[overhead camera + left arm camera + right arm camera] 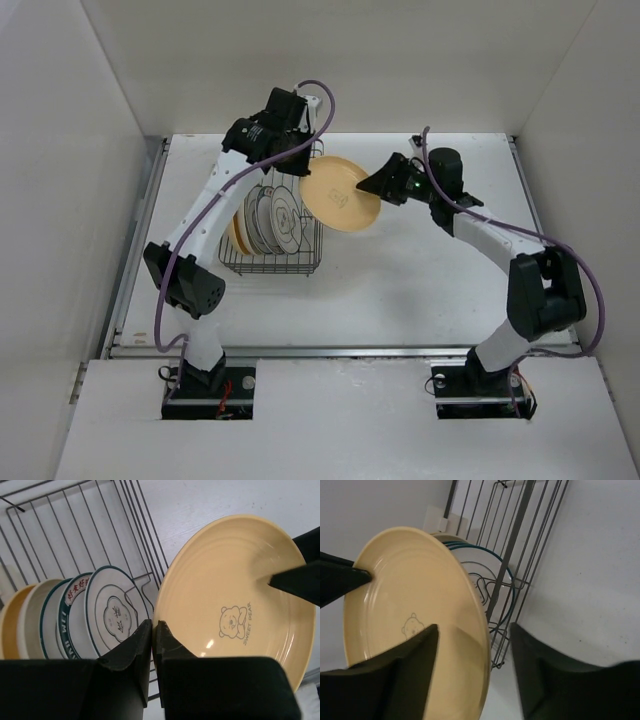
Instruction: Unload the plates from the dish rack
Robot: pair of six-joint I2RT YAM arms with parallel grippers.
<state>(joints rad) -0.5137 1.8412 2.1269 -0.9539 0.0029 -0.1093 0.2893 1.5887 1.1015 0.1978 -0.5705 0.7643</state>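
Note:
A tan plate (pixel 340 195) with a bear motif hangs in the air just right of the dish rack (pixel 270 262). My left gripper (pixel 305 165) is shut on its left rim, and the wrist view shows the pinch (pixel 153 625) on the plate (pixel 230 580). My right gripper (pixel 375 190) is open. Its jaws straddle the plate's right rim (pixel 472 627), one finger over the plate's face (pixel 410 580) and one behind. Several plates (pixel 268 220) stand upright in the rack. They are white with teal rims (pixel 112 612), with a tan one at the far left.
The dark wire rack (pixel 75 525) stands left of centre on the white table (pixel 430 290). White walls enclose the left, back and right sides. The right gripper's finger (pixel 300 580) reaches in over the plate's right rim.

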